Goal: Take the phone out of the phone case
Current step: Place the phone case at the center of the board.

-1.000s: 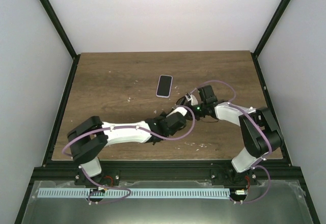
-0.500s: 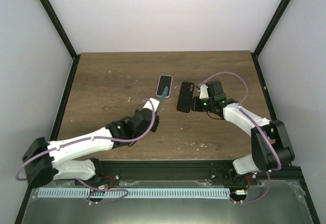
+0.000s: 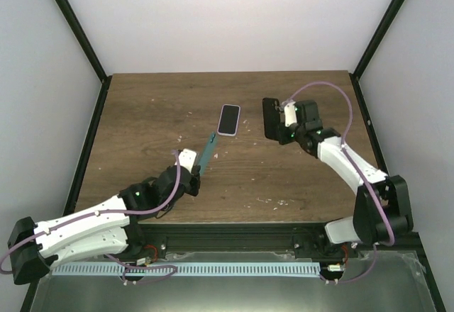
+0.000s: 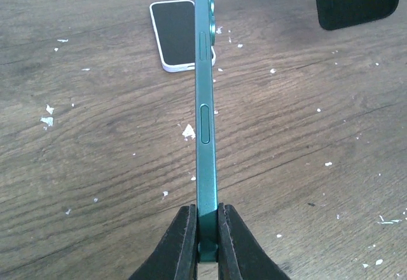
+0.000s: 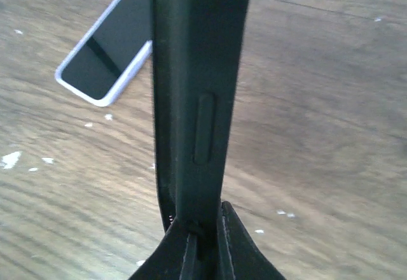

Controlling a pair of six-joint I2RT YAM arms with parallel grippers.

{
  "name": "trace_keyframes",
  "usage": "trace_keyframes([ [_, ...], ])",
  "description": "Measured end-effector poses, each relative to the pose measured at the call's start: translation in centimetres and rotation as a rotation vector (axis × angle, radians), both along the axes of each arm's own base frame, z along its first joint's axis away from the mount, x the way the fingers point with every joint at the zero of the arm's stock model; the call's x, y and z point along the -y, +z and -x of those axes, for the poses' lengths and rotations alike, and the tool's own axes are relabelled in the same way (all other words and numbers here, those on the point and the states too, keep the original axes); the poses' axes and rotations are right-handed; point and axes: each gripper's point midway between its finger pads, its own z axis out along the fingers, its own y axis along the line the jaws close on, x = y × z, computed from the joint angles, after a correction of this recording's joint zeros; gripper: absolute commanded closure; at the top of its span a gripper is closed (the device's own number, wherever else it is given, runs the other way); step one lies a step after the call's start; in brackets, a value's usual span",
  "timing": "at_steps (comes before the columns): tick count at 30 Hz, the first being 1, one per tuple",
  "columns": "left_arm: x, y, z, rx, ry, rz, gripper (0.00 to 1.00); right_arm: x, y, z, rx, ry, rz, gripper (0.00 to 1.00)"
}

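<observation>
Trouble starts with full grippers. Top view: phone (image 3: pixel 228 118), bare with a pale frame (image 3: pixel 228 134), lies flat at frame centre. The left gripper (image 3: pixel 198 169) pinches a green phone (image 3: pixel 206 150), and the right gripper (image 3: pixel 281 130) a black slab (image 3: pixel 272 118). Left wrist: jaws clamp only the green phone's end, so it could pivot or slip. Right wrist: same thin pinch on the slab, which I judge is the case, with the green phone already out of it.

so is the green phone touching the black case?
Apart. Top view: green phone in the left gripper, black case in the right gripper, bare table between them.
</observation>
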Motion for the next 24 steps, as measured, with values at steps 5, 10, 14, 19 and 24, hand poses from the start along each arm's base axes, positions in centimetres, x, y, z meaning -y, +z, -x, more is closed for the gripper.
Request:
trace_keyframes([
  [5, 0.0, -0.3, 0.2, -0.013, -0.009, -0.01, 1.0, 3.4, 0.2, -3.2, -0.065, 0.059, 0.102, 0.99],
  [10, 0.2, -0.7, 0.4, -0.027, -0.025, -0.02, 1.0, 8.5, -2.5, -5.5, -0.228, 0.059, 0.121, 0.99],
  [14, 0.6, -1.2, 0.5, -0.038, -0.038, -0.031, 1.0, 13.5, -6.9, -4.0, -0.441, 0.011, 0.081, 0.99],
  [19, 1.1, -2.6, 0.3, -0.061, -0.044, -0.072, 1.0, 17.6, -8.9, -2.5, -0.574, -0.047, -0.016, 0.98],
  [24, 1.9, -3.8, 0.4, -0.081, -0.066, -0.125, 1.0, 19.6, -9.8, -2.8, -0.617, -0.065, -0.06, 0.87],
])
